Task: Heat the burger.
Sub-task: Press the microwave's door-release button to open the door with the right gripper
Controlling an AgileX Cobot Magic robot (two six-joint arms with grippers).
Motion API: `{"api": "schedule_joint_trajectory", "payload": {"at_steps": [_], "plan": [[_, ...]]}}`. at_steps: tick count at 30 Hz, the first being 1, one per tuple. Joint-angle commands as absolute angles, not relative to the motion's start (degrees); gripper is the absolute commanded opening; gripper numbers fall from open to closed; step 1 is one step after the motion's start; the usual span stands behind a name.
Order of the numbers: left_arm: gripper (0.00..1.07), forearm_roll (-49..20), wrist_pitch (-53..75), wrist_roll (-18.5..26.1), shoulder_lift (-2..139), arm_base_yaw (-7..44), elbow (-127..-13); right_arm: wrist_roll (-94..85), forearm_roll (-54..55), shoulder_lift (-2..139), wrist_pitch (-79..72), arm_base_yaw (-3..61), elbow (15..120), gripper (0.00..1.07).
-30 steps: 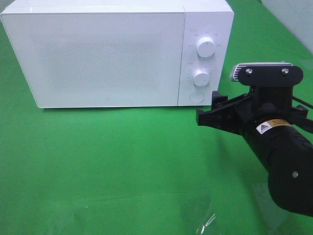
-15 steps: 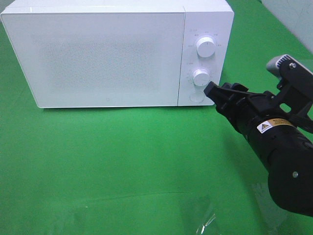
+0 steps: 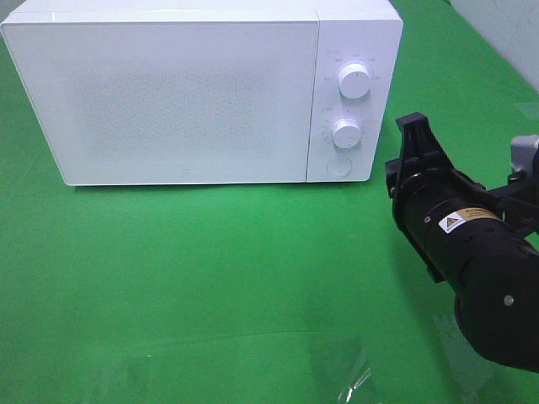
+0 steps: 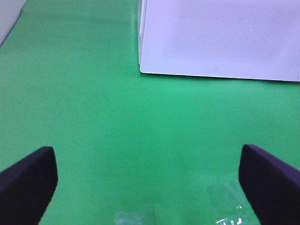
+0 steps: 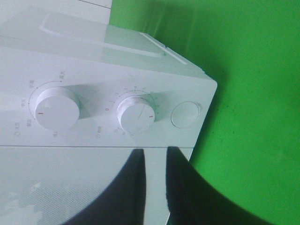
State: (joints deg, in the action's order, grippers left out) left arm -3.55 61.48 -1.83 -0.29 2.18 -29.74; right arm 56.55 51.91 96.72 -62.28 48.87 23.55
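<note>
The burger is not in view. The white microwave (image 3: 168,93) stands at the back with its door shut; it also shows in the left wrist view (image 4: 220,37) and the right wrist view (image 5: 93,61). My right gripper (image 3: 413,128) is rolled onto its side just right of the control panel, close to the lower knob (image 3: 346,132) and the round button (image 3: 338,166). In the right wrist view the right gripper (image 5: 154,154) is empty, with only a narrow slit between its fingers. My left gripper (image 4: 150,187) is not in view.
A green cloth (image 3: 210,278) covers the table. A piece of clear plastic (image 3: 354,379) lies near the front edge and also shows in the left wrist view (image 4: 225,201). The upper knob (image 3: 354,81) sits above the lower one.
My right gripper has rolled about its wrist from lying flat to standing on edge, and has drawn slightly right, away from the lower knob. The microwave has not changed.
</note>
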Motion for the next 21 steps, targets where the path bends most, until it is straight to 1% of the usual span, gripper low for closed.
{"api": "schedule_joint_trajectory", "payload": {"at_steps": [1, 2, 3, 21], "plan": [[0.97, -3.7, 61.1, -1.9, -1.2, 2.0, -29.6, 63.3, 49.6, 96.8, -60.3, 49.0, 23.7, 0.03], [0.97, -3.7, 61.1, -1.9, -1.2, 2.0, -29.6, 63.3, 49.6, 96.8, -60.3, 49.0, 23.7, 0.03], [0.97, -3.7, 61.1, -1.9, -1.2, 2.0, -29.6, 64.5, 49.1, 96.8, -59.8, 49.0, 23.7, 0.00], [0.97, -3.7, 61.1, -1.9, -1.2, 2.0, -29.6, 72.2, 48.2, 98.8, -56.3, 48.8, 23.8, 0.00]]}}
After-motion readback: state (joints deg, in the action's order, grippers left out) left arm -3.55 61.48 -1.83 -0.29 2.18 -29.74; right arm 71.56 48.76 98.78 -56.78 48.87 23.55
